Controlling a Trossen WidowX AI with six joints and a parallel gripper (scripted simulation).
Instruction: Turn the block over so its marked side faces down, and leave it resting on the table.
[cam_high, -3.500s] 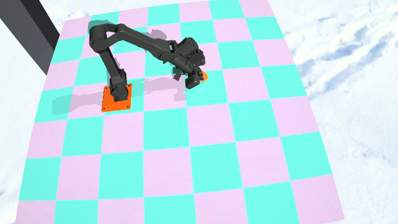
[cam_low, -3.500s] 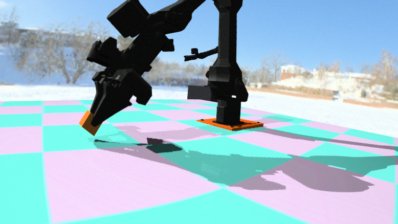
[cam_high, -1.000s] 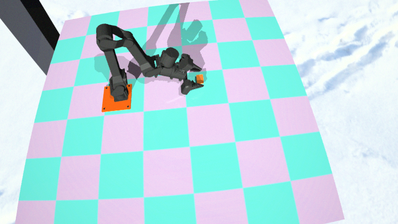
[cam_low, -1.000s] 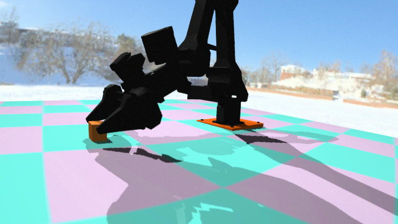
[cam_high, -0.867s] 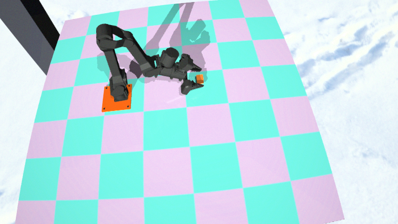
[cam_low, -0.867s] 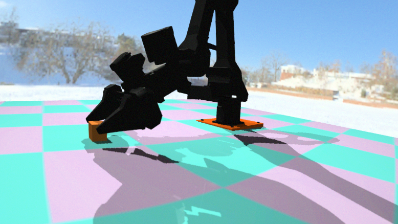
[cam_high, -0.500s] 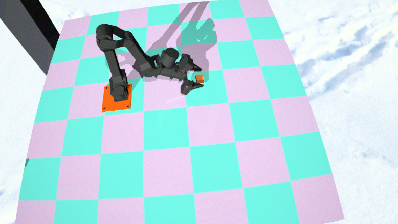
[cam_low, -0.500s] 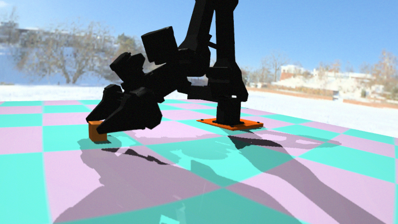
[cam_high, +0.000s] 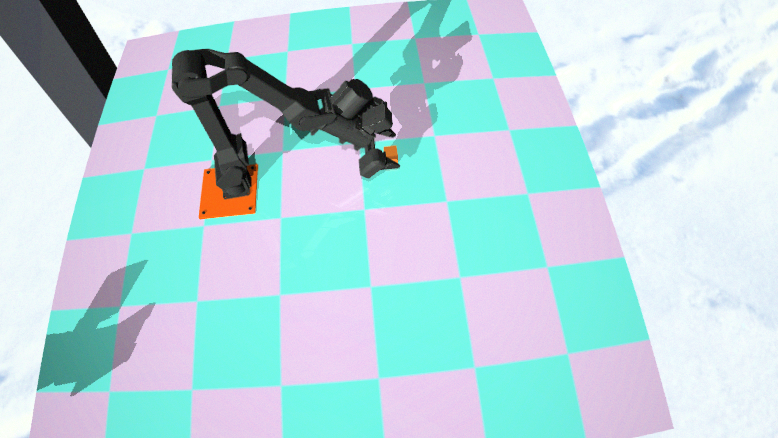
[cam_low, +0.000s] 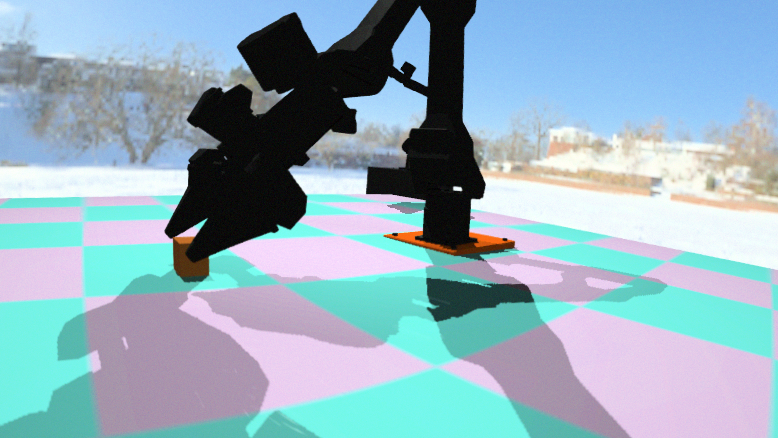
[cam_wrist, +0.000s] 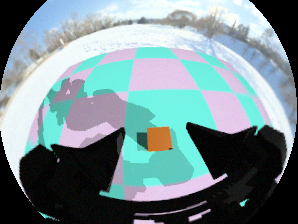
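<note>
The small orange block (cam_high: 390, 154) (cam_low: 181, 262) (cam_wrist: 159, 139) rests on a turquoise square of the checkered table (cam_high: 326, 337) (cam_low: 337, 402) (cam_wrist: 165, 75) and looks level. Its visible faces look plain orange, apart from a tiny dark spot at its near right corner in the wrist view. The marked side cannot be made out. My gripper (cam_high: 396, 149) (cam_low: 179, 245) (cam_wrist: 155, 126) is open and tilted downward. Its fingertips stand wide apart around the block's upper part, or just above it, with gaps on both sides in the wrist view.
The arm's orange base plate (cam_high: 212, 205) (cam_low: 492, 243) is bolted to the table behind the gripper. A dark post (cam_high: 48, 59) stands beyond the table's far left edge. Shadows of the arm cross the table around the block.
</note>
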